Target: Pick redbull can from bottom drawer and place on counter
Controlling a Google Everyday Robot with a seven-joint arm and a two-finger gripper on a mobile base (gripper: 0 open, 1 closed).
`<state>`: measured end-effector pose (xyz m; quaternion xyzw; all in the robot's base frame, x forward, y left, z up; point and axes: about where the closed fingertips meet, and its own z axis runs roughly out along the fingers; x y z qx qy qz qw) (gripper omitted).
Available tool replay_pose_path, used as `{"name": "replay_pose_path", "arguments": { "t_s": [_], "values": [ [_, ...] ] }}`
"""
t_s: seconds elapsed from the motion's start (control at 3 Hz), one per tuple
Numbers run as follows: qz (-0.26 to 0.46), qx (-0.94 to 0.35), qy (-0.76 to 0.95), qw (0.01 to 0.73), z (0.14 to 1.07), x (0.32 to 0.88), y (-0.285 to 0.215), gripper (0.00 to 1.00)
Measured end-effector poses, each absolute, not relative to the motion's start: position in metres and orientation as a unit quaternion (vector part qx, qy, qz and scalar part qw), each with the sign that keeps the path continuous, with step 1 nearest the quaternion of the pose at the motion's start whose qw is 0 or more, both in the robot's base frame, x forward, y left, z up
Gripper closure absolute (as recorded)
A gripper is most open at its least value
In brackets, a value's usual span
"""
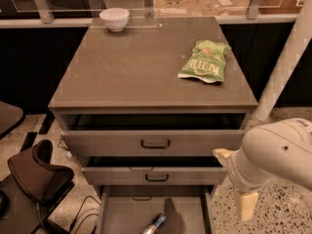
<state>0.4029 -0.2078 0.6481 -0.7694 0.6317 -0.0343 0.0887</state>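
Observation:
The redbull can (155, 223), blue and silver, lies tilted on the floor of the open bottom drawer (127, 209), near the lower edge of the camera view. The grey-brown counter (136, 67) tops the cabinet. My gripper (235, 182) hangs at the right of the cabinet, level with the middle drawer, above and to the right of the can. Its cream fingers (246, 206) stand apart and hold nothing. The bulky white arm covers the drawer's right corner.
A green snack bag (204, 61) lies on the counter's right side and a white bowl (114, 18) stands at its back left. The two upper drawers (155, 144) stand slightly open. A dark chair (34, 177) is at the left, a white pole (287, 57) at the right.

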Motion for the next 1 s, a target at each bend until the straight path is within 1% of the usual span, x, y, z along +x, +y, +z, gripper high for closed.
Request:
{"name": "replay_pose_path", "arguments": {
  "t_s": [0.33,0.67,1.0],
  "values": [
    [-0.026,-0.793,0.607,0.048,0.591,0.402,-0.218,0.0],
    [-0.032,-0.826,0.562,0.023,0.548,0.39,-0.221,0.0],
    [-0.042,-0.859,0.51,0.017,0.514,0.377,-0.214,0.0]
  ]
}}
